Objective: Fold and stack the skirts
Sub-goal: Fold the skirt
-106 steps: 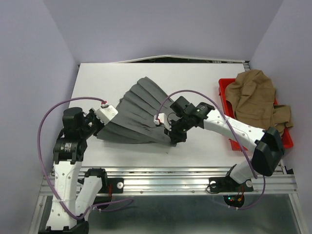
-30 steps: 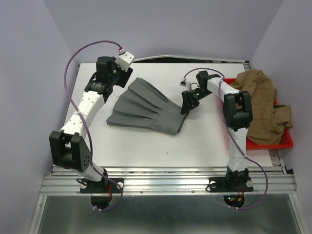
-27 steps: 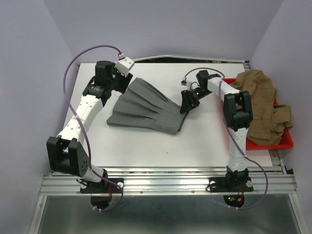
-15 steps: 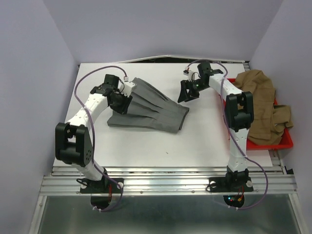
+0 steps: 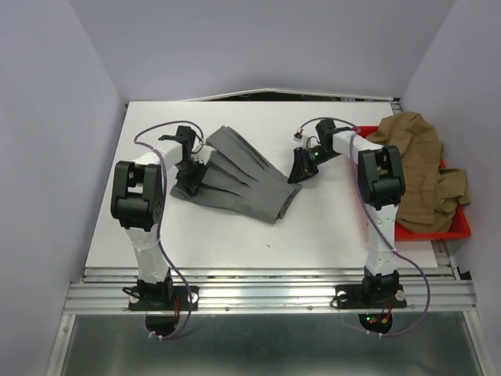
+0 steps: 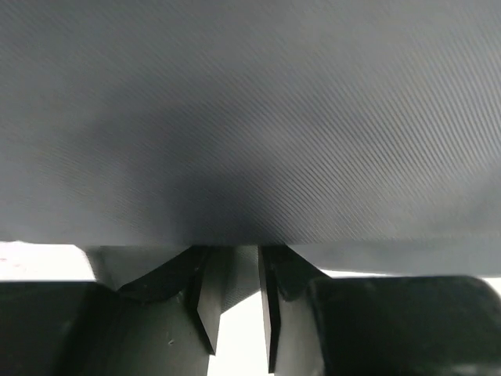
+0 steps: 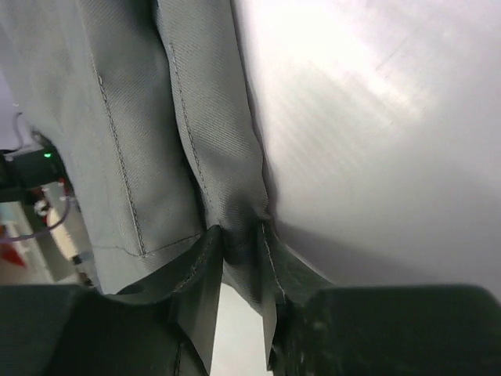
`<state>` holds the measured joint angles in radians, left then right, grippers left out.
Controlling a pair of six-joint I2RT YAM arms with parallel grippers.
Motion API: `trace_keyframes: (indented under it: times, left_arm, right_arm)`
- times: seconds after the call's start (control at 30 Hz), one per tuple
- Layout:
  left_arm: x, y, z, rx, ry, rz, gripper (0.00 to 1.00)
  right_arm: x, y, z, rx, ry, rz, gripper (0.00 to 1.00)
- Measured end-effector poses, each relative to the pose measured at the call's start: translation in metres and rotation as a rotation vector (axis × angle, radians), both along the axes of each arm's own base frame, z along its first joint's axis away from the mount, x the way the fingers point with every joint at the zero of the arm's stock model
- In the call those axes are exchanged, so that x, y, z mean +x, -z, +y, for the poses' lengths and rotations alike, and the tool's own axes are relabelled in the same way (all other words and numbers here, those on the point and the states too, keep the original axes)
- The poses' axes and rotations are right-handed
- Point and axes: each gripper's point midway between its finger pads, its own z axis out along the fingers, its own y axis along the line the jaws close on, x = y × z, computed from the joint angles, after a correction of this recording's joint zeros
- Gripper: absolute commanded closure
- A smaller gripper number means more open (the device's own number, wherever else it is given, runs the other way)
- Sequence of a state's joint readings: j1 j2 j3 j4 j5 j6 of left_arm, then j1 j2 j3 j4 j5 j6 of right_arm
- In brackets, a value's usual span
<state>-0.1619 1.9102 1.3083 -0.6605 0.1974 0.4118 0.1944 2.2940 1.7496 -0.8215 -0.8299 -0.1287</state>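
Note:
A grey pleated skirt [image 5: 239, 178] lies folded on the white table [image 5: 313, 227], mid-table. My left gripper [image 5: 188, 171] sits at the skirt's left edge. In the left wrist view the grey cloth [image 6: 250, 117] fills the frame, and the left gripper [image 6: 235, 254] has its jaws nearly together with cloth between the tips. My right gripper [image 5: 298, 167] is at the skirt's right end. In the right wrist view the right gripper [image 7: 241, 233] is closing on a bunched fold of the skirt [image 7: 156, 117]. A tan skirt [image 5: 411, 160] lies heaped in a red bin [image 5: 462, 225].
The red bin stands at the table's right edge, with the tan cloth spilling over its rim. Purple cables loop from both arms above the table. Lavender walls close in the left, back and right. A metal rail [image 5: 266, 286] runs along the near edge.
Both grippers carried the skirt's near edge back over itself, folding it. In the last half second the right gripper came down to the skirt's right end and the left gripper shifted slightly nearer.

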Motion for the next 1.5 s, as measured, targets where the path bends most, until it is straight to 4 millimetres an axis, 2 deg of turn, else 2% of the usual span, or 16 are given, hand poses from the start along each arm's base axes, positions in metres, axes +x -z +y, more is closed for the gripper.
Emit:
trace_keyframes:
  times: [0.1, 0.23, 0.33, 0.4, 0.5, 0.57, 0.63, 0.7, 0.77, 0.8, 0.9, 0.97, 1.07, 1.27, 1.33, 1.5]
  left_arm:
    - [0.032, -0.001, 0.006, 0.018, -0.027, -0.031, 0.67]
    - [0.108, -0.005, 0.012, 0.053, -0.049, -0.156, 0.67]
    - [0.157, -0.009, 0.019, 0.092, -0.065, -0.255, 0.55]
    - [0.179, -0.015, 0.023, 0.116, -0.070, -0.309, 0.47]
    - [0.195, -0.031, 0.027, 0.130, -0.080, -0.372, 0.42]
    - [0.199, -0.055, 0.025, 0.116, -0.084, -0.422, 0.41]
    - [0.198, -0.084, 0.022, 0.104, -0.092, -0.477, 0.41]
    - [0.186, -0.126, 0.016, 0.101, -0.107, -0.554, 0.37]
    - [0.158, -0.170, -0.002, 0.087, -0.101, -0.627, 0.33]
    - [0.144, -0.195, -0.016, 0.066, -0.099, -0.689, 0.24]
    - [0.081, -0.246, -0.072, -0.024, -0.038, -0.801, 0.23]
    - [0.040, -0.263, -0.119, -0.115, 0.032, -0.827, 0.23]
    - [0.003, -0.250, -0.162, -0.204, 0.073, -0.766, 0.23]
    - [-0.047, -0.135, -0.184, -0.148, 0.069, -0.446, 0.23]
    - [-0.067, -0.114, -0.191, -0.144, 0.088, -0.372, 0.23]
    - [-0.106, -0.107, -0.227, -0.227, 0.152, -0.294, 0.25]
  right_arm:
    - [-0.021, 0.002, 0.002, 0.048, 0.014, 0.074, 0.73]
    - [-0.050, 0.002, 0.011, 0.099, 0.038, 0.172, 0.74]
    - [-0.070, 0.001, 0.025, 0.123, 0.046, 0.223, 0.75]
    - [-0.088, 0.002, 0.043, 0.136, 0.042, 0.259, 0.68]
    - [-0.106, 0.000, 0.065, 0.157, 0.049, 0.284, 0.54]
    - [-0.114, -0.005, 0.076, 0.170, 0.061, 0.288, 0.47]
    - [-0.114, -0.010, 0.079, 0.179, 0.084, 0.284, 0.46]
    - [-0.107, -0.017, 0.076, 0.175, 0.137, 0.262, 0.45]
    - [-0.104, -0.025, 0.072, 0.166, 0.185, 0.234, 0.41]
    - [-0.104, -0.031, 0.070, 0.160, 0.208, 0.216, 0.41]
    - [-0.101, -0.048, 0.064, 0.157, 0.266, 0.165, 0.44]
    - [-0.099, -0.053, 0.063, 0.162, 0.292, 0.140, 0.45]
    - [-0.096, -0.046, 0.063, 0.161, 0.308, 0.151, 0.46]
    - [-0.101, -0.005, 0.062, 0.113, 0.332, 0.246, 0.47]
    - [-0.105, -0.001, 0.063, 0.121, 0.332, 0.265, 0.48]
    - [-0.107, -0.003, 0.071, 0.147, 0.313, 0.257, 0.52]
